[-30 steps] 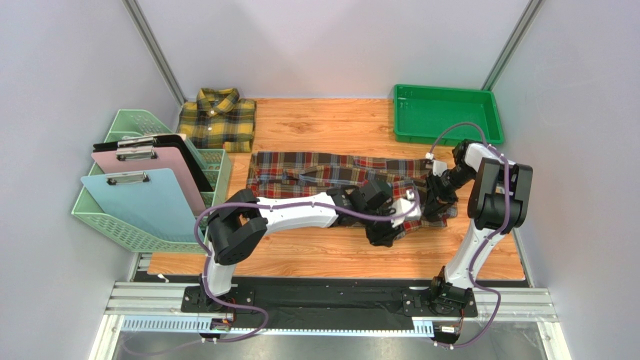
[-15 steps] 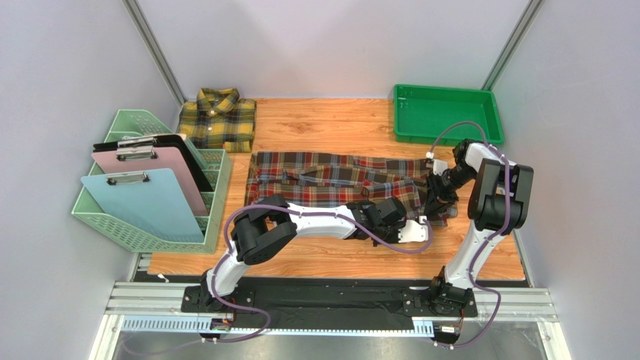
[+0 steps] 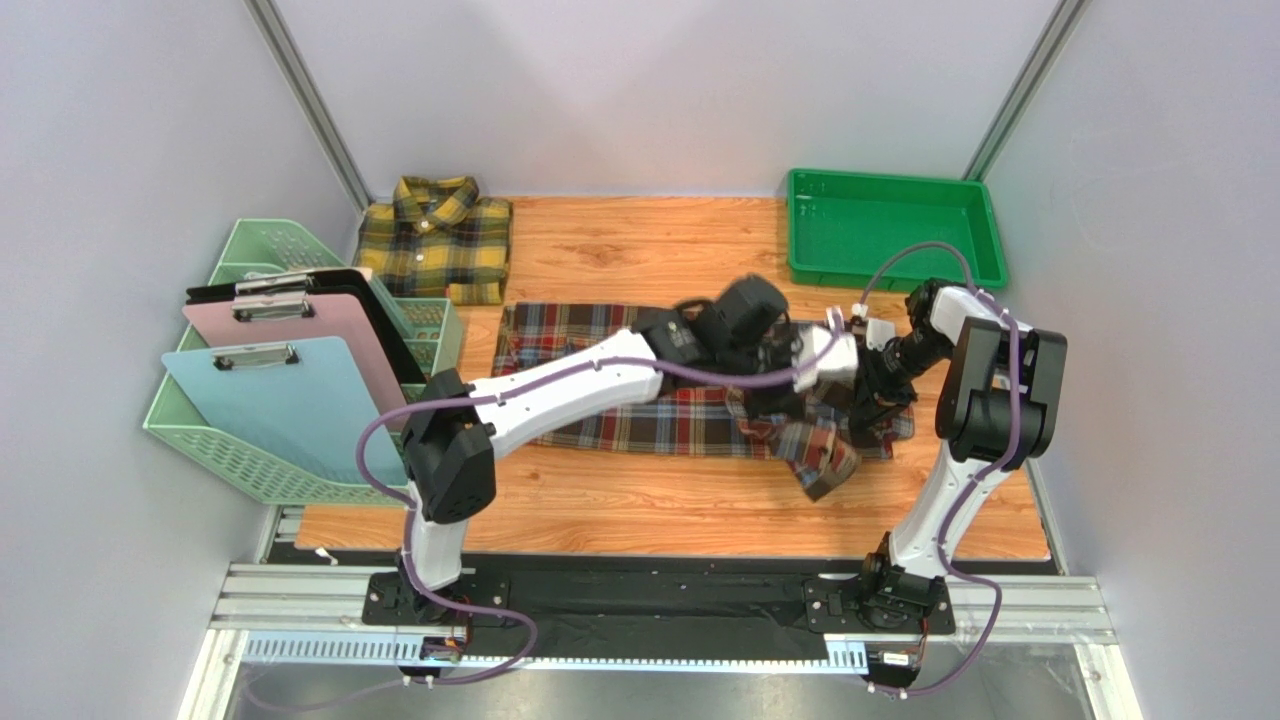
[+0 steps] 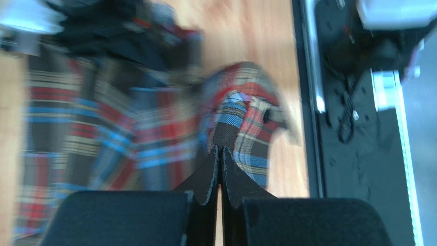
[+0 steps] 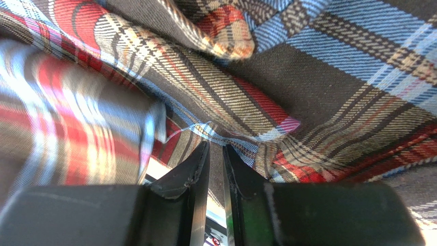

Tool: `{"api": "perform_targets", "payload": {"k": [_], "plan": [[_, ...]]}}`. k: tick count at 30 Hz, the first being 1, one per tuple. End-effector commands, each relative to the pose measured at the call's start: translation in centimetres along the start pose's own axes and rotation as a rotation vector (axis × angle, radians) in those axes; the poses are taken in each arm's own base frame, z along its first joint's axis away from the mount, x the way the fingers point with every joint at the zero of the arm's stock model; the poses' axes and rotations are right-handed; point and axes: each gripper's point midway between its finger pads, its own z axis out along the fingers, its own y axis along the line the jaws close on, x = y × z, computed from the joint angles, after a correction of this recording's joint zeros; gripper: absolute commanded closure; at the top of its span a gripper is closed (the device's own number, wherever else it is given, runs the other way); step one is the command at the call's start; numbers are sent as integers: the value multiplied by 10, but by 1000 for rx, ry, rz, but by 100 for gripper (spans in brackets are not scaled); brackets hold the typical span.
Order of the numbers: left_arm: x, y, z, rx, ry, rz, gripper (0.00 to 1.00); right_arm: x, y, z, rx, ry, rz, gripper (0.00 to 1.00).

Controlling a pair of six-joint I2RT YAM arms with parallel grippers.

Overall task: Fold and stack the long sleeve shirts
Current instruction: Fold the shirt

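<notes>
Flannel shirt point(image 3: 661, 423), red-navy check, rumpled folds

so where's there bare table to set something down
The wooden table is bare between the folded yellow plaid shirt and the green plastic tray, and along the near edge in front of the red plaid shirt. Crowded at that shirt's right end, where the left tool and right tool pinch it.

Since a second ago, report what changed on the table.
The left pincer closed on the red plaid shirt near its right end and swung up toward the far side, dragging cloth along. The right pincer keeps its pinch on that shirt's edge; the yellow plaid shirt stayed put.
</notes>
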Motion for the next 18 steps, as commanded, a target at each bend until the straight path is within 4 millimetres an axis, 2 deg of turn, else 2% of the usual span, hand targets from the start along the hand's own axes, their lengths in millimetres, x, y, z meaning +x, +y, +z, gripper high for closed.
{"api": "perform_targets", "payload": {"k": [1,2,3,4,5,6,7,9,10,11,12,13,14,16,18], "plan": [[6,56,-25,12,-16,-208,100,-11,1,-17,25,-63,-57,79],[25,73,-14,8,17,-252,100,-11,3,-21,23,-70,-57,79],[35,86,-15,-6,38,-289,100,-11,6,-23,18,-73,-58,79],[35,116,-27,-54,20,-319,91,-11,9,-25,12,-78,-58,78],[56,131,-19,-54,49,-371,82,-11,13,-28,-1,-82,-61,78],[64,142,-24,-69,56,-433,74,-12,17,-33,-5,-92,-65,78],[76,167,-38,-119,46,-488,62,-12,20,-36,-9,-97,-68,78],[85,183,-52,-142,21,-524,56,-11,27,-44,-23,-114,-76,77],[99,188,-61,-158,34,-531,52,-10,30,-46,-30,-114,-77,77],[90,187,-76,-172,12,-497,51,-10,34,-48,-40,-121,-78,77],[84,184,-81,-145,-21,-455,47,-9,37,-50,-49,-125,-83,77],[94,179,-86,-136,-13,-467,45,-10,42,-55,-59,-142,-96,76],[85,175,-96,-143,-30,-447,44,-11,52,-59,-97,-164,-108,75],[88,163,-101,-104,-28,-456,44,-18,62,-68,-115,-226,-142,68],[81,150,-109,-74,-44,-492,44,-27,72,-71,-141,-265,-153,62]]}}
